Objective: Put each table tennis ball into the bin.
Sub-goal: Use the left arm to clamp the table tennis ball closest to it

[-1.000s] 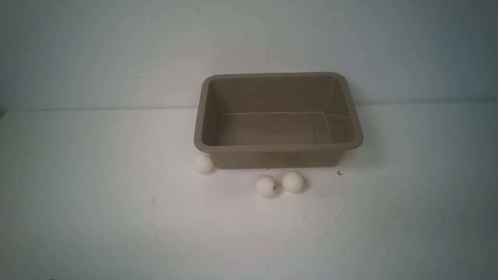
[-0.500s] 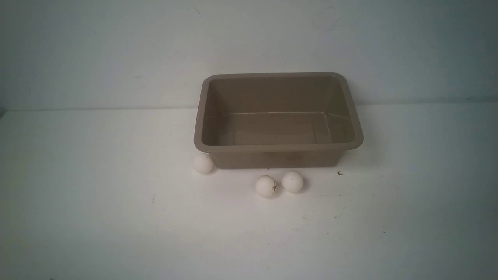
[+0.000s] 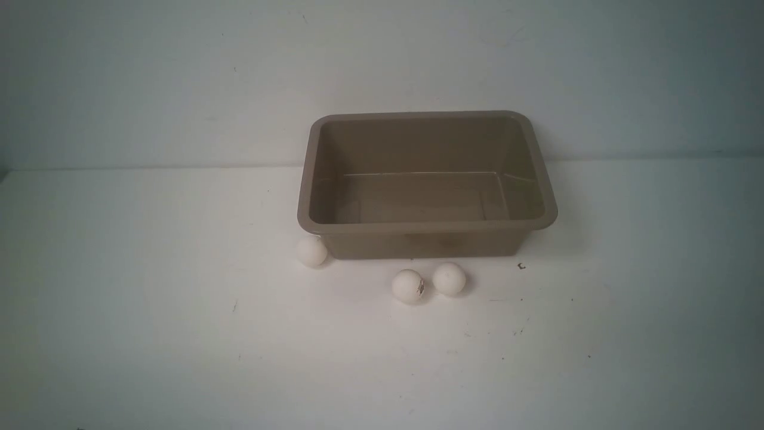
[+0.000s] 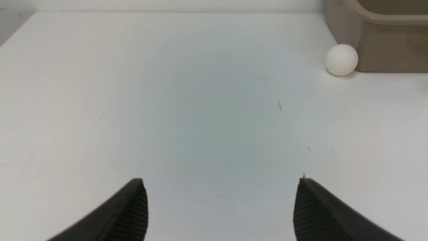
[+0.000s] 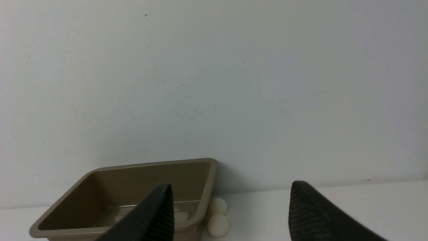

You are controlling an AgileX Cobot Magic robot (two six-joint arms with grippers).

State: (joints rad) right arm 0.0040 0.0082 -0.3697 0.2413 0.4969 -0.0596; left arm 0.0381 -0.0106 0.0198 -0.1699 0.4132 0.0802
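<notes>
I find no change between a second ago and now. In the front view the table tennis ball (image 3: 311, 251) at the bin's (image 3: 427, 227) near left corner, the smudged ball (image 3: 408, 286) and the plain ball (image 3: 449, 279) before its near wall keep their spots.

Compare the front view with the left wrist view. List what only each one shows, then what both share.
Only the front view: the marked ball and the plain ball, side by side before the near wall of the bin, and the bin's whole inside, with no ball in it. Only the left wrist view: the left gripper, jaws open with nothing between them, above the table. Both: the corner ball at the bin's left near corner, part of the bin's outer wall, and the white table.
</notes>
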